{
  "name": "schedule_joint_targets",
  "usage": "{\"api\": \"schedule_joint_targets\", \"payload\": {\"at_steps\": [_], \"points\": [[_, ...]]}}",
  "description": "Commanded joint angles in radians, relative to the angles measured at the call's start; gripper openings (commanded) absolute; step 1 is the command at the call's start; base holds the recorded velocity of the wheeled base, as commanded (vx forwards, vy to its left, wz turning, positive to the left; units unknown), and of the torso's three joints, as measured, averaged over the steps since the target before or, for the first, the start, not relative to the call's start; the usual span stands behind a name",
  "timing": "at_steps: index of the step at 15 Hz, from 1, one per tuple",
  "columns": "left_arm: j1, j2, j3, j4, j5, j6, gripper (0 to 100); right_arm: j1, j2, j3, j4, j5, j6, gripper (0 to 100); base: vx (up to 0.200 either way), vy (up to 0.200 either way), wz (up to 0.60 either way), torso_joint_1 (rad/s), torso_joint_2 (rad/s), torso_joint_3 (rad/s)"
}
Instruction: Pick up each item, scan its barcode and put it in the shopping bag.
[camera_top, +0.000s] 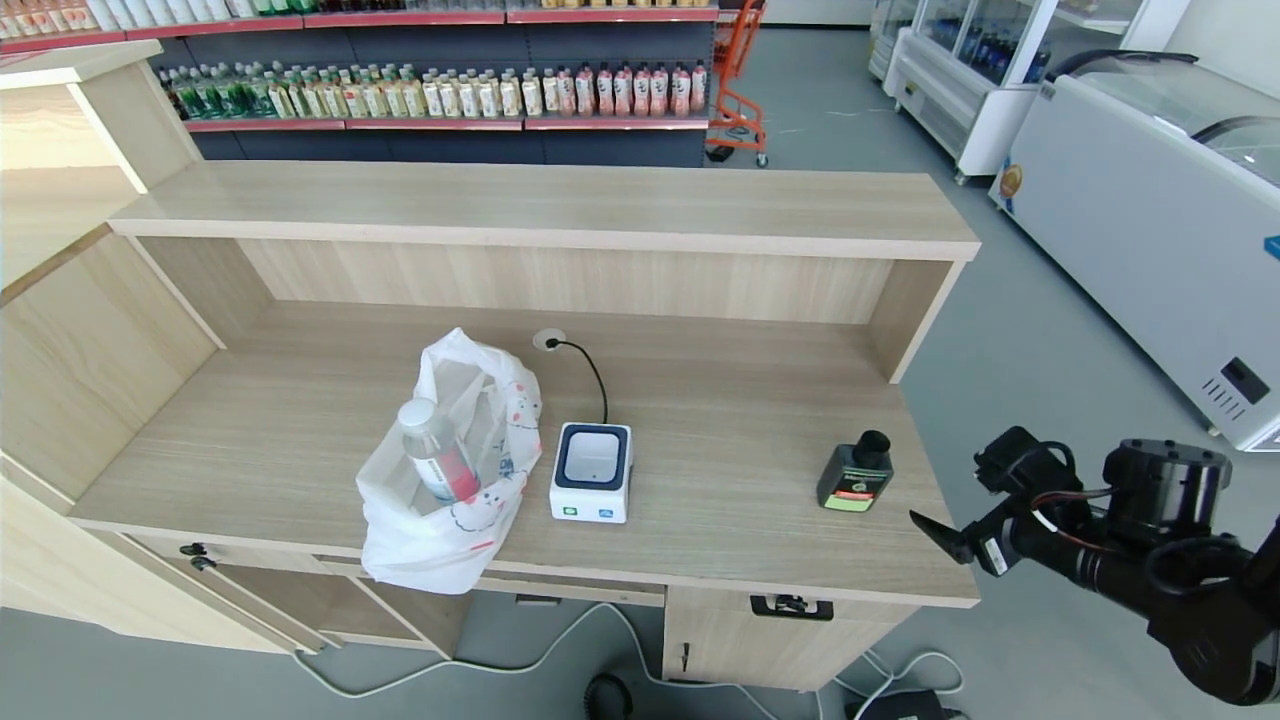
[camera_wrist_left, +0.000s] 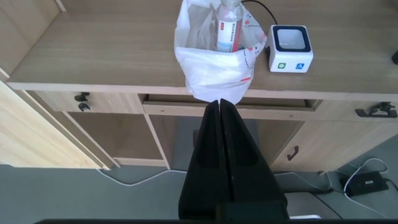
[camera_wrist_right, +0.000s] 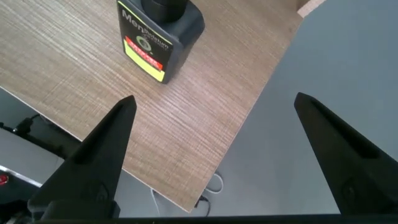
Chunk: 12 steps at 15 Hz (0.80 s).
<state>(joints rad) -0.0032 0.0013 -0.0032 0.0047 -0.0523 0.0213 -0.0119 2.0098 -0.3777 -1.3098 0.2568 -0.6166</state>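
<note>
Your right gripper (camera_wrist_right: 214, 98) has its jaws spread wide with nothing between them. It hangs at the right front corner of the counter (camera_top: 720, 420), one finger over the wood and the other over the floor. That wide spread suits the dark bottle (camera_top: 855, 475) just ahead of it, which stands upright near that corner and touches neither finger. I judge this as the approach to the last pick.

Your left gripper (camera_wrist_left: 219, 106) has its jaws pressed together and is empty. It sits low in front of the counter, below the shopping bag (camera_top: 450, 500), likely parked to leave the way free.

The scanner (camera_top: 592, 470) sits window up between the bag and the dark bottle, just beside the bag, so an item can cross it on the way in. The bag's mouth gapes open at the front edge. A clear bottle (camera_top: 435, 460) with a red label leans inside it, so that item looks done.
</note>
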Motion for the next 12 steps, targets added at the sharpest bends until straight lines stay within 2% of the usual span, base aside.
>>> {"api": "schedule_joint_targets", "payload": {"at_steps": [1, 8, 12], "points": [[0.000, 0.000, 0.000, 0.000, 0.000, 0.000, 0, 0.001, 0.049, -0.040, 0.000, 0.004, -0.020, 100, 0.000, 0.000, 0.00, 0.000, 0.00, 0.000], [0.000, 0.000, 0.000, 0.000, 0.000, 0.000, 0, 0.044, 0.155, -0.124, -0.036, 0.113, -0.023, 100, 0.000, 0.000, 0.00, 0.000, 0.00, 0.000], [0.000, 0.000, 0.000, 0.000, 0.000, 0.000, 0, 0.050, 0.198, -0.162, -0.039, 0.116, -0.023, 100, 0.000, 0.000, 0.00, 0.000, 0.00, 0.000]]}}
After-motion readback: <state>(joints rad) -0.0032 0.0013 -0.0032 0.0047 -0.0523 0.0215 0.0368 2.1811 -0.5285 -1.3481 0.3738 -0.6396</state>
